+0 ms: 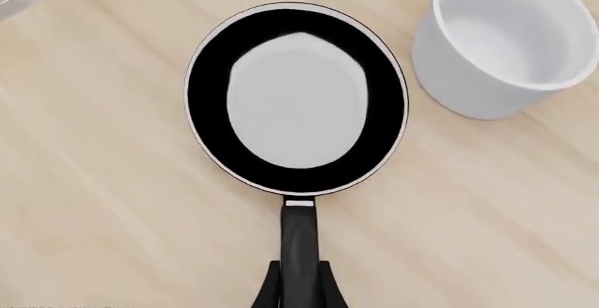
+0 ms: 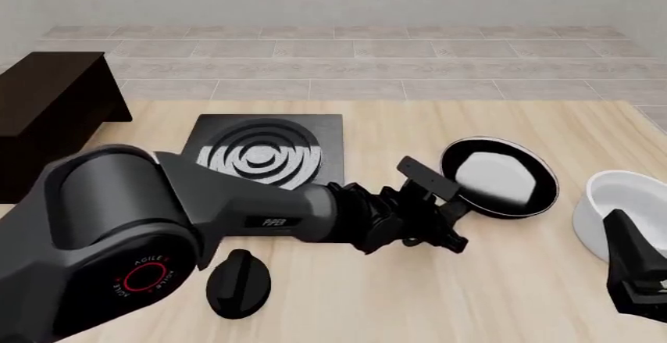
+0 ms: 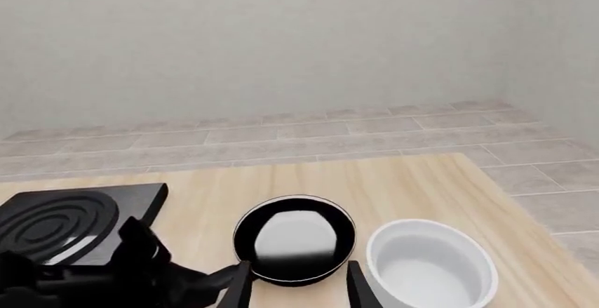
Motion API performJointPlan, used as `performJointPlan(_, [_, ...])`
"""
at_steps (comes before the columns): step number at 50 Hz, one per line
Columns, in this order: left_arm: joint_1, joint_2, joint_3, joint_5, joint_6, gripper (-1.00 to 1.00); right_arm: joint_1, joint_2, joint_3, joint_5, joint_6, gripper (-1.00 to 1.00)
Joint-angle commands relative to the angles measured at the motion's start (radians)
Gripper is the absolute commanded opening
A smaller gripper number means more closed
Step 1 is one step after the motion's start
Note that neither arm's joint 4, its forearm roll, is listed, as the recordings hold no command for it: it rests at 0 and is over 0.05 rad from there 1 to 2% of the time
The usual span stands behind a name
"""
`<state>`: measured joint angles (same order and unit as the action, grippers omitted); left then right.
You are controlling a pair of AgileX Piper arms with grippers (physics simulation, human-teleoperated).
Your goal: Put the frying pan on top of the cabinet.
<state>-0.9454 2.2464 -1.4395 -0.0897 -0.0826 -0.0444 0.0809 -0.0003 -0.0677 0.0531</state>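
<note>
We saw the frying pan [image 2: 496,177] held tilted above the wooden table [image 2: 438,296], just beside the white bowl [image 2: 623,212] and to the right of the stove plate [image 2: 262,154]. The left gripper [image 1: 299,287] was at the pan's handle [image 1: 299,241], a finger on each side of it; we judged it clamped there, since the handle is the only narrow part to hold. The right gripper [image 3: 297,285] hung with its jaws apart above the table, aimed toward the pan but holding nothing. The cabinet [image 2: 47,116] stood well apart from the pan, far beyond the stove plate, so we judged a long carry remained. A black knob [image 2: 239,280] lay nearer the camera than the stove plate.
</note>
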Motion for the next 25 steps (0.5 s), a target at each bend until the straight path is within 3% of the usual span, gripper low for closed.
performJointPlan(1, [-0.001, -0.061, 0.020, -0.019, 0.015, -1.00, 0.001, 0.002, 0.000, -0.002, -0.002, 1.00])
performJointPlan(25, [0.077, -0.126, 0.067, -0.042, 0.078, -1.00, 0.002, 0.006, 0.000, -0.007, -0.004, 1.00])
